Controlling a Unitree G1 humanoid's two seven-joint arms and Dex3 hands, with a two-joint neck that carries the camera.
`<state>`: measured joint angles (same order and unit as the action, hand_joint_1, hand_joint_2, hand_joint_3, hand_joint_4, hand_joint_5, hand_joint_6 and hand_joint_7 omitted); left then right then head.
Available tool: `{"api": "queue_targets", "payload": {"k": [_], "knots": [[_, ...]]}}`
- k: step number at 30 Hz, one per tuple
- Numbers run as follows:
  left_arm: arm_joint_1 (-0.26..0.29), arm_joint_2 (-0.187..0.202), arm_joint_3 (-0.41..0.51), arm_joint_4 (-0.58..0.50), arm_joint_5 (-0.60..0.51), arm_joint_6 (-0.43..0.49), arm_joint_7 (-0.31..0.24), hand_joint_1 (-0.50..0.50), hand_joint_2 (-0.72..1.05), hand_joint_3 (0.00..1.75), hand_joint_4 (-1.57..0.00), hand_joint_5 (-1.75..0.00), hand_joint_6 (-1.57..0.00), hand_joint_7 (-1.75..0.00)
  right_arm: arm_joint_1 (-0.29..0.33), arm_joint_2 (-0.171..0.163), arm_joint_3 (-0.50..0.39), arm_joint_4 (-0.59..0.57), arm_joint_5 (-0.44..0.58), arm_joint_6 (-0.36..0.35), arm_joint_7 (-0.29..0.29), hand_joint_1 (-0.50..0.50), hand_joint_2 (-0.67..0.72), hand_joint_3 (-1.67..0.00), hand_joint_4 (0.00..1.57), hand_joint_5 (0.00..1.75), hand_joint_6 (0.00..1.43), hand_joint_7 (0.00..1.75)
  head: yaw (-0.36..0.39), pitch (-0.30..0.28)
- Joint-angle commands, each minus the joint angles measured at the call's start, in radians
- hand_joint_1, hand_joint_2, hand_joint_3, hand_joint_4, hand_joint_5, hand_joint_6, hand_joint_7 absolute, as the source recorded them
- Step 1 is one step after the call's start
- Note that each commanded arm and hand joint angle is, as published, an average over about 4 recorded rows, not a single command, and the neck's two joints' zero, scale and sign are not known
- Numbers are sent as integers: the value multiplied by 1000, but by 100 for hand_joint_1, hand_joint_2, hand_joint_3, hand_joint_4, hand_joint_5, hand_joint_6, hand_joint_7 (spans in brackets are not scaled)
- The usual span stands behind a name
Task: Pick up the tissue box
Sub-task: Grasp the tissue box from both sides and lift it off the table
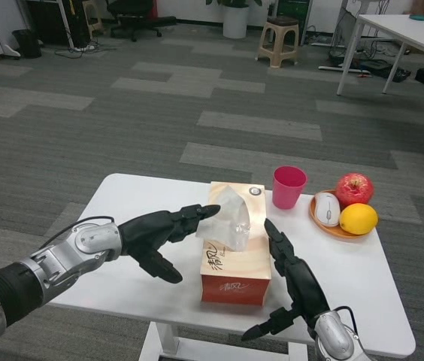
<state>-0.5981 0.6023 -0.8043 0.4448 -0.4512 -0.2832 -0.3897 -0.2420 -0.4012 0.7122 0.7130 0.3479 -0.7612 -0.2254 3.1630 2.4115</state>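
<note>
white table (122, 195) on grey carpet (159, 98)

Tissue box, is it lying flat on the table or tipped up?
Flat: the tissue box rests on the table, opening upward, a tissue sticking up.

An open office or lab room is suggested by grey carpet tiles (219, 120) laid in bands. Beyond the white table (122, 195), a plastic stool (278, 41), an office chair (133, 16) and what may be cables are seen.
</note>
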Motion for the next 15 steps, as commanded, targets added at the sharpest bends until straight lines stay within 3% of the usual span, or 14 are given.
{"api": "queue_targets", "payload": {"k": [1,6,15], "knots": [[49,9,59,-54,24,22,-6,50,96,2,0,0,0,0,9,-9,5,-26,1,-15,5,-46,-3,-16,3,0,0,0,0,0],[100,0,142,-70,35,33,-6,50,96,0,0,0,0,0,12,-14,-3,-25,2,-15,5,-46,-3,-10,3,0,0,0,5,2],[113,-40,237,0,34,27,-6,50,96,7,0,0,0,0,12,-13,-47,-18,2,-15,13,-46,-3,-16,3,0,0,0,8,3]]}}
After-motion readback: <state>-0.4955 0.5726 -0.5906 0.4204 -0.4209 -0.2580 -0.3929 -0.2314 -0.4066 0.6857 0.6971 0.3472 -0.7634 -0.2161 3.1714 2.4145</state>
